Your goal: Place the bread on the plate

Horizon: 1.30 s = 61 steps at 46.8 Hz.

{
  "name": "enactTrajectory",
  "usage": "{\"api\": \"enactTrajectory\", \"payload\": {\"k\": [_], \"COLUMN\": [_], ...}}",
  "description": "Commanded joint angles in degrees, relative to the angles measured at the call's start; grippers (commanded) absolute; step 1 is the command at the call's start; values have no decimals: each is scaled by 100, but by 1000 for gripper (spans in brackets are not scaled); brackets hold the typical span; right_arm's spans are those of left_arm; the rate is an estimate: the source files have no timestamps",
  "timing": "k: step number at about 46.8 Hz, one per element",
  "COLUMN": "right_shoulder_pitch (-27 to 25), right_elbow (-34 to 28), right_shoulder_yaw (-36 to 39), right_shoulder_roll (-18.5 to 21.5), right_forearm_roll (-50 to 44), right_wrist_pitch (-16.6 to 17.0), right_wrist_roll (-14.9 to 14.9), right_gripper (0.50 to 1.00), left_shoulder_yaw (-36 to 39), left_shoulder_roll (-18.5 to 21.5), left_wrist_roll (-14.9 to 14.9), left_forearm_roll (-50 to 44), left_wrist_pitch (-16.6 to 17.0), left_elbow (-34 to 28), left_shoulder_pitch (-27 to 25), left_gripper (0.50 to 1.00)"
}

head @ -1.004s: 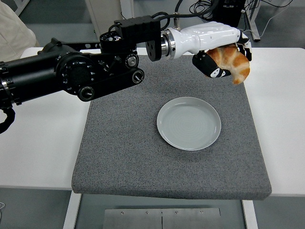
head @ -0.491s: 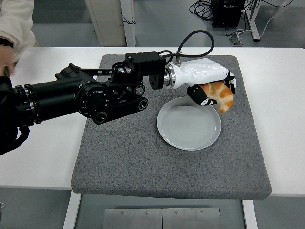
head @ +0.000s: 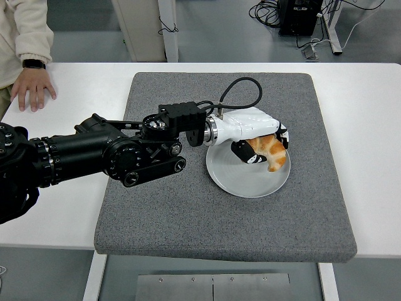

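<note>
My left robot hand grips the bread low over the plate, toward its two o'clock edge, so only lowering it fully and letting go remain, I judge.

There is one bread, a croissant, and one grey plate. One grey mat lies on one white worktop. One robot arm is in view, with one hand. At the top left there is one person's hand, with one wristwatch.
</note>
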Motion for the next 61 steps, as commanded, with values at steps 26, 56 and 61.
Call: {"api": "enactTrajectory", "payload": {"k": [26, 56, 61], "right_shoulder_pitch": [0, 0, 0], "right_elbow": [0, 0, 0], "right_shoulder_yaw": [2, 2, 2], "right_shoulder_roll": [0, 0, 0], "right_forearm_roll": [0, 0, 0], "right_wrist_pitch": [0, 0, 0], "right_wrist_roll": [0, 0, 0], "right_gripper": [1000, 1000, 1000], "left_shoulder_yaw": [216, 216, 216], "left_shoulder_roll": [62, 70, 70], "left_wrist_roll": [-88, -79, -79], "left_forearm_roll": [8, -1, 7], "left_wrist_pitch": [130, 148, 148], "left_elbow": [202, 228, 211], "left_shoulder_pitch": [292, 336, 353], "left_gripper": [500, 500, 500]}}
